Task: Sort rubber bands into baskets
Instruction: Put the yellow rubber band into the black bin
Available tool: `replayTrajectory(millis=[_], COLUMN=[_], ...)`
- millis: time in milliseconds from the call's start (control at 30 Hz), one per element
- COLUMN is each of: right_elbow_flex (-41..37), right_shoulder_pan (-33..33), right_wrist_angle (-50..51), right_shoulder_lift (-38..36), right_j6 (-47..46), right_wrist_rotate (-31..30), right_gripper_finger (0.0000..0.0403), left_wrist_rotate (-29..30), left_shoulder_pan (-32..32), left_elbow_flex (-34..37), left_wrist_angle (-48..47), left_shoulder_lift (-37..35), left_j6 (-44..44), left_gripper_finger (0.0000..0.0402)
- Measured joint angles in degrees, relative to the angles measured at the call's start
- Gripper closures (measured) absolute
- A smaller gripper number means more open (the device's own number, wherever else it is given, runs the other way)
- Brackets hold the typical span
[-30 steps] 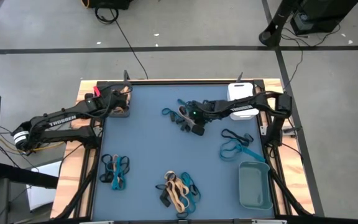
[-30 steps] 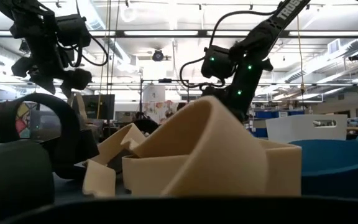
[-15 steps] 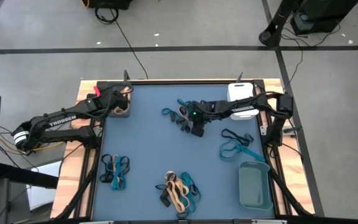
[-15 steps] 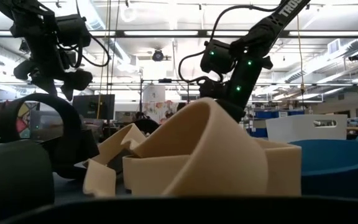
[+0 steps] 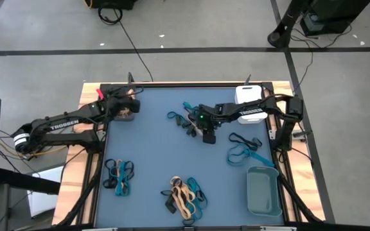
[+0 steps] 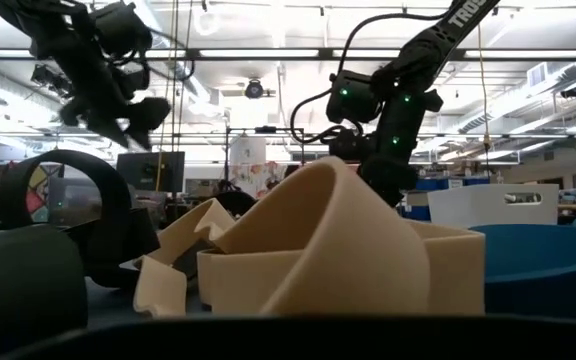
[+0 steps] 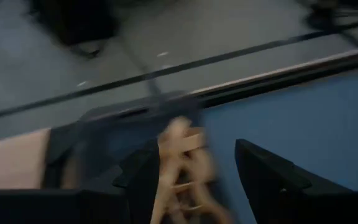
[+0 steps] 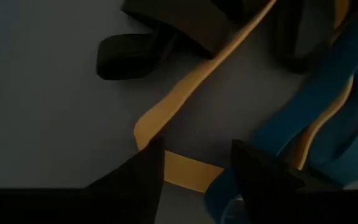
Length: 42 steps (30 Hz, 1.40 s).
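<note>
My right gripper (image 5: 207,135) (image 8: 197,171) points down at a small pile of rubber bands (image 5: 187,119) far of the table's middle. It is open, its fingertips on either side of a tan band (image 8: 185,167) that lies flat beside blue (image 8: 303,118) and black (image 8: 129,53) ones. Whether a finger touches the tan band I cannot tell. My left gripper (image 5: 132,104) (image 7: 207,180) hovers open over the dark basket (image 5: 122,116) at the far left corner. Tan bands (image 7: 179,162) show blurred between its fingers, seemingly in that basket.
The white basket (image 5: 249,102) stands at the far right under my right arm, the grey-teal basket (image 5: 264,191) at the near right. More bands lie at near left (image 5: 118,174), near middle (image 5: 184,196) and right (image 5: 244,149). Large close bands (image 6: 318,250) block the low view.
My left gripper has tipped upward, turned and shifted a little toward the table's right above the dark basket. My right gripper has stayed over the pile and rolled its wrist.
</note>
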State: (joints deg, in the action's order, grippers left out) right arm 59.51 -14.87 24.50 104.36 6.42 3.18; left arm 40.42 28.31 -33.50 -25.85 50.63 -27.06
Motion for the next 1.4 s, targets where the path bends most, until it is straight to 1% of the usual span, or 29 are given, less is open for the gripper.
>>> replayTrajectory(millis=[100,200,267,333,400,433,500,567,633,800,900,967,1033,1100,1200,1233,1267,1400], right_elbow_flex=[0.0,0.0,0.0,0.0,0.0,0.0,0.0,0.0,0.0,-2.3,-4.0,-4.5,-4.7,-4.6,-4.5,-4.5,-4.5,-3.4], right_shoulder_pan=[0.3,0.5,0.5,0.5,0.4,0.4,0.4,0.5,1.0,2.6,3.5,3.8,4.1,4.4,4.8,4.9,5.0,5.8], right_wrist_angle=[0.1,0.8,1.9,3.5,4.7,4.8,4.8,4.7,4.7,1.2,-2.5,-2.5,-2.6,-2.8,-5.1,-5.9,-6.5,-7.5], right_shoulder_lift=[0.0,-0.4,-1.3,-2.4,-3.3,-3.8,-4.4,-4.5,-4.1,-3.2,-3.2,-3.2,-3.2,-3.2,-3.2,-3.2,-3.2,-3.4], right_j6=[0.4,1.6,3.5,4.7,5.3,5.3,4.9,3.6,2.2,1.3,0.2,-0.3,-0.3,-0.4,-0.3,0.0,0.2,-0.5], right_wrist_rotate=[1.5,1.0,1.0,1.0,1.6,2.2,4.4,5.5,5.2,1.3,-4.2,-6.9,-7.2,-6.5,-6.1,-6.1,-6.1,-6.1], right_gripper_finger=[0.0217,0.0228,0.0233,0.0235,0.0232,0.0229,0.022,0.021,0.0199,0.0179,0.0182,0.0199,0.0232,0.0278,0.0361,0.0381,0.0388,0.0391], left_wrist_rotate=[-4.9,-7.6,-10.9,-17.6,-23.8,-26.5,-29.5,-30.7,-31.0,-32.2,-32.3,-32.3,-32.7,-33.8,-35.6,-36.0,-36.1,-36.2], left_shoulder_pan=[-1.5,-3.2,-4.2,-5.2,-6.4,-7.0,-8.4,-10.0,-11.4,-14.5,-15.5,-15.7,-15.7,-15.7,-15.7,-15.7,-15.8,-16.3], left_elbow_flex=[0.0,0.0,0.0,0.0,0.0,0.0,0.0,0.0,0.0,0.0,0.0,0.0,0.0,0.0,0.0,0.0,0.0,0.0], left_wrist_angle=[4.9,8.8,11.7,14.4,17.5,19.3,22.7,27.2,31.3,42.6,46.2,48.0,50.2,51.8,54.0,54.0,54.2,55.3], left_shoulder_lift=[0.4,1.4,2.5,4.0,6.3,7.6,10.6,14.3,18.4,27.8,31.7,33.5,35.1,36.2,37.8,38.2,38.7,40.2], left_j6=[4.0,7.9,12.1,16.1,18.0,18.8,20.3,21.9,23.2,26.8,28.6,29.7,29.9,29.9,30.5,31.5,32.3,32.9], left_gripper_finger=[0.019,0.019,0.019,0.019,0.019,0.019,0.019,0.019,0.019,0.019,0.019,0.019,0.019,0.019,0.019,0.019,0.019,0.019])
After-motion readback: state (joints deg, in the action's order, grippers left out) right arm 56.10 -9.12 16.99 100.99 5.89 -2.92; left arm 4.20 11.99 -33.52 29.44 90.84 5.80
